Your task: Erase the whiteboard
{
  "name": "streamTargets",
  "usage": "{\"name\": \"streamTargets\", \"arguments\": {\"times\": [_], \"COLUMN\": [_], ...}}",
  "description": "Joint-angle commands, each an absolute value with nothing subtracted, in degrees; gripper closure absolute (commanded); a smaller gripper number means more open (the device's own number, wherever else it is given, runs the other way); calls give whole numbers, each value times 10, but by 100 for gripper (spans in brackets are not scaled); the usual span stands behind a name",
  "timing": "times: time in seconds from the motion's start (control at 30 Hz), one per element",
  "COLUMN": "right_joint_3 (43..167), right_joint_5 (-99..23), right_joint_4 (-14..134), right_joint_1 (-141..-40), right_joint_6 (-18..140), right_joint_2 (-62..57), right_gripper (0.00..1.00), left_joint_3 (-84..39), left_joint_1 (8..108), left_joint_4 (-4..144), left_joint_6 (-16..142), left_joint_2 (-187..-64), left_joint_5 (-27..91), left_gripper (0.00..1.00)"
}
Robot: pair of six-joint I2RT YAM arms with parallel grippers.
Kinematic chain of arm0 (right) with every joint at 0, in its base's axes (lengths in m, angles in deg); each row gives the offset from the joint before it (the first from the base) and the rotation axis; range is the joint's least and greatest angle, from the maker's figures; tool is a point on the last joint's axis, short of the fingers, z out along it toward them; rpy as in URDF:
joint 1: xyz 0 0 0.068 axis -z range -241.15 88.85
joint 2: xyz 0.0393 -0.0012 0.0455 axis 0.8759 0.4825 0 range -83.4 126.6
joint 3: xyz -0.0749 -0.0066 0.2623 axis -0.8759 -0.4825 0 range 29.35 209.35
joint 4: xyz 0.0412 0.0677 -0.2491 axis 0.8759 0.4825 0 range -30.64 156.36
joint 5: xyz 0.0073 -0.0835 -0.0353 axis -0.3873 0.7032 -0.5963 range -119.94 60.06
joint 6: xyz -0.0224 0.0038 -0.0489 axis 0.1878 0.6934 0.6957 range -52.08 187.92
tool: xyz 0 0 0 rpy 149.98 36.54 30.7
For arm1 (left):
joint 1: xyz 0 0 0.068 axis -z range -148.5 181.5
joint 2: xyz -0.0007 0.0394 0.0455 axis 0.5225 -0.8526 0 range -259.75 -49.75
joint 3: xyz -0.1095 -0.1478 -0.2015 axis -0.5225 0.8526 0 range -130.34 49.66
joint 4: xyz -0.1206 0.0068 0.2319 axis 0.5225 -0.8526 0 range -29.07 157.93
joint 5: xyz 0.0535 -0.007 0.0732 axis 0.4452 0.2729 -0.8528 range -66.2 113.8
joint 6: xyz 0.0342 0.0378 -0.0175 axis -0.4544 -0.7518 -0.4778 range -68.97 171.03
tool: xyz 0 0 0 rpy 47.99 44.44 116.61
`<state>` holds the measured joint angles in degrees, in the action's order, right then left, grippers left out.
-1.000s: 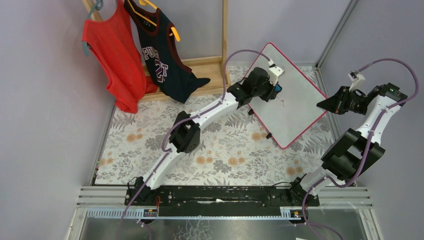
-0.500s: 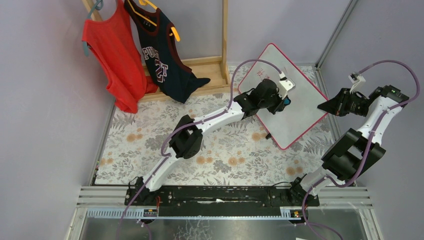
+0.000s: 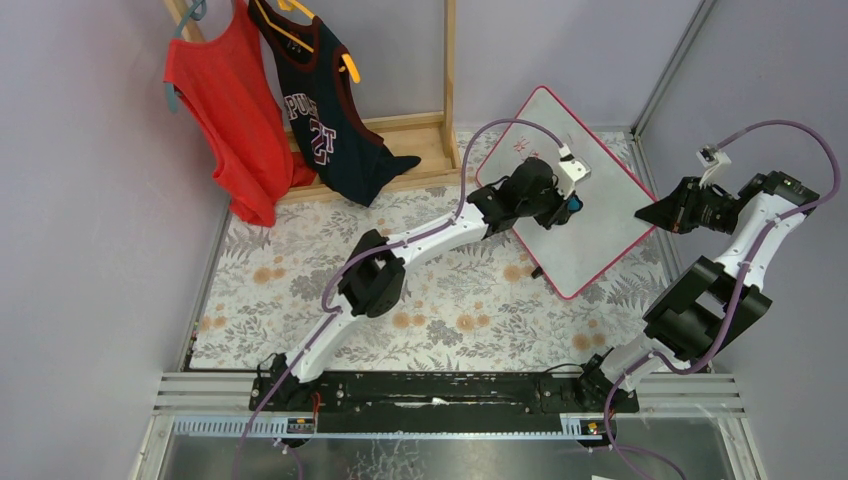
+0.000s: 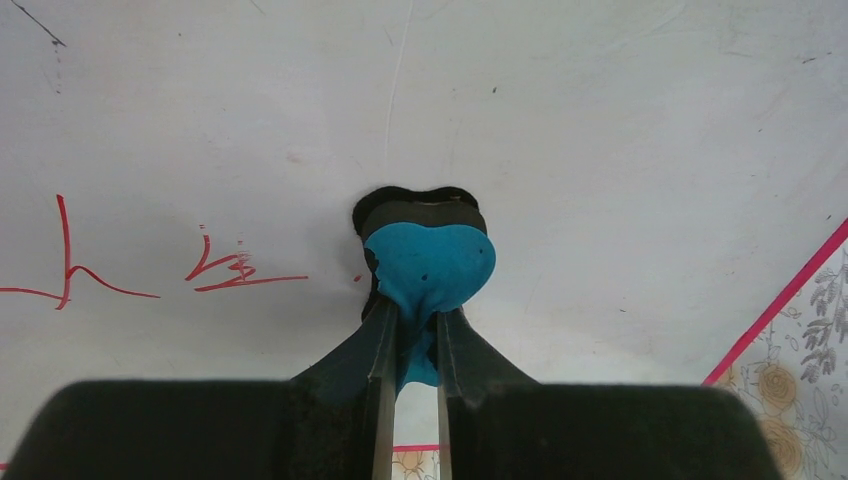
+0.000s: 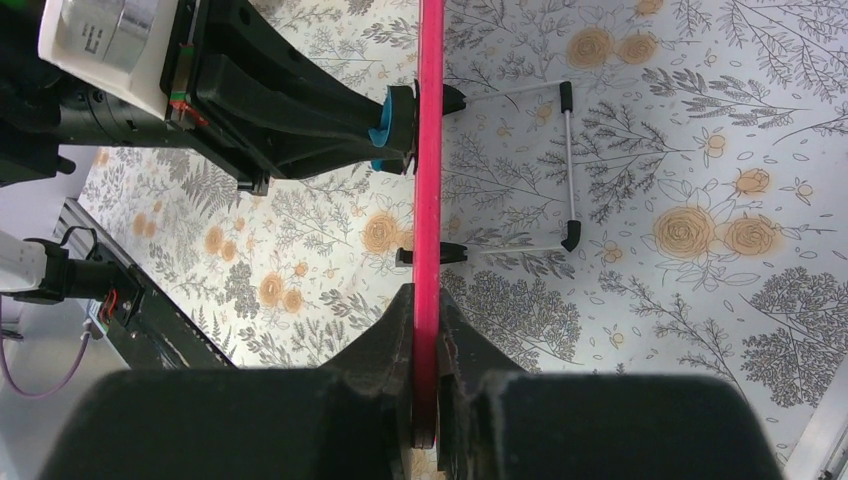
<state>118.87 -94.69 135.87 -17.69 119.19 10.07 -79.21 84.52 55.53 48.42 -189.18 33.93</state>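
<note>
The whiteboard (image 3: 590, 215), white with a pink-red frame, is held tilted above the table at the back right. My right gripper (image 3: 648, 212) is shut on its right edge; in the right wrist view the red frame (image 5: 430, 150) runs edge-on between the fingers. My left gripper (image 3: 568, 205) is shut on the blue eraser (image 4: 430, 265), and its black pad presses against the board face. Red marks (image 4: 225, 272) lie on the board left of the eraser in the left wrist view. The eraser also shows in the right wrist view (image 5: 385, 125).
A wooden clothes rack (image 3: 447, 70) stands at the back left with a red top (image 3: 225, 110) and a dark jersey (image 3: 320, 115). The floral tablecloth (image 3: 300, 290) covers the table. The board's wire stand (image 5: 568, 170) hangs behind it.
Over the last second my left gripper slid the eraser rightward and down across the board, over the small red mark near its middle. My left gripper is still moving.
</note>
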Motion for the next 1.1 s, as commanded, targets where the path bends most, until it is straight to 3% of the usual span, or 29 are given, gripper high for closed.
{"name": "streamTargets", "arguments": {"times": [0.0, 0.6, 1.07], "right_joint_3": [1187, 1182, 1176], "right_joint_5": [-944, -931, -923], "right_joint_4": [1428, 1429, 1430], "right_joint_1": [-198, -197, -198], "right_joint_6": [1276, 1282, 1286], "right_joint_2": [85, 76, 69], "right_gripper": [100, 100, 100], "left_joint_3": [-801, -831, -827], "left_joint_1": [835, 736, 734], "left_joint_4": [574, 575, 593], "left_joint_6": [492, 428, 426], "left_joint_2": [-1928, -1941, -1944], "left_joint_5": [384, 407, 407], "left_gripper": [100, 100, 100]}}
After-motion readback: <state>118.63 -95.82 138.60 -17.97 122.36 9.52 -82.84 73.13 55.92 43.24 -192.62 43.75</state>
